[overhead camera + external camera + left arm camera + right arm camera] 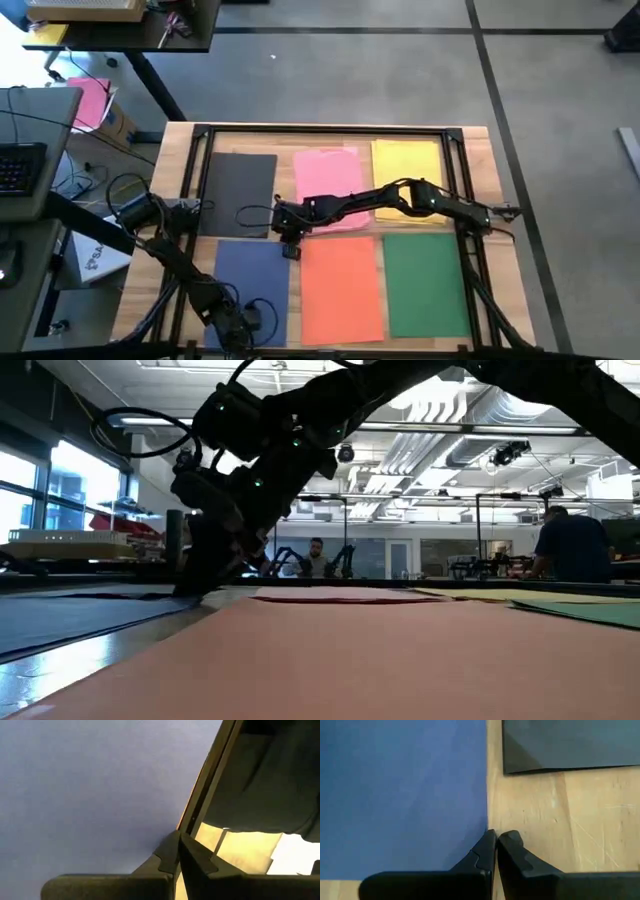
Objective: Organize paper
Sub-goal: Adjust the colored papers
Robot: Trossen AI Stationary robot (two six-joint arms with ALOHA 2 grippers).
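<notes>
Right gripper (496, 839), pinched closed and empty, sits at the blue sheet (400, 790) corner. Thin, floppy paper lying flat on the surface (560, 820): lift by an edge. Left gripper (179, 842) is closed too.

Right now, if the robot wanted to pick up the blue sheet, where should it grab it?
Probably at a corner. The blue sheet lies flat on the table, so only its thin edges offer purchase. The right end effector, fingers shut, sits at the corner nearest the dark grey sheet, with bare wood alongside; coming from that side looks easiest.
</notes>
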